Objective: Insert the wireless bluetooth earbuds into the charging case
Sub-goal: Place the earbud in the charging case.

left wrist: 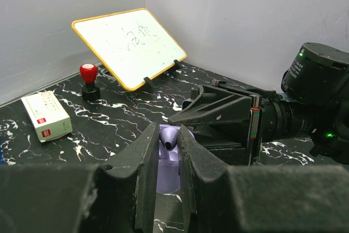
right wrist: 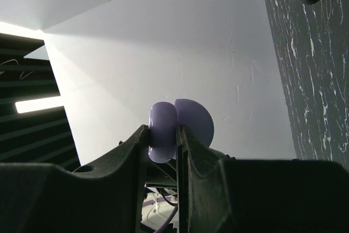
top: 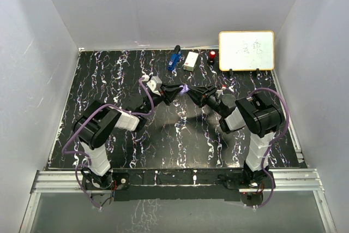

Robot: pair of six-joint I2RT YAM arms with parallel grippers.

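Above the worktop point(top: 163, 140), the left pincer point(left wrist: 168, 151) pinched a lilac earbud point(left wrist: 169, 141) beside the case point(right wrist: 193, 118) clamped by the right pincer point(right wrist: 163, 135); seating likely needed fine alignment.

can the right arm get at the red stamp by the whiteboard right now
Probably not yet: the right pincer is shut on the lilac case, leaving nothing free to grip. The way to the red stamp looks open.

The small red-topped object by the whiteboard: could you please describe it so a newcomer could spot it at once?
Start from the yellow-framed whiteboard propped at the far right of the black marbled table. Just left of it stands the small red-topped object. It is an upright red knob on a black base, unlike the white box and the blue tool further left.
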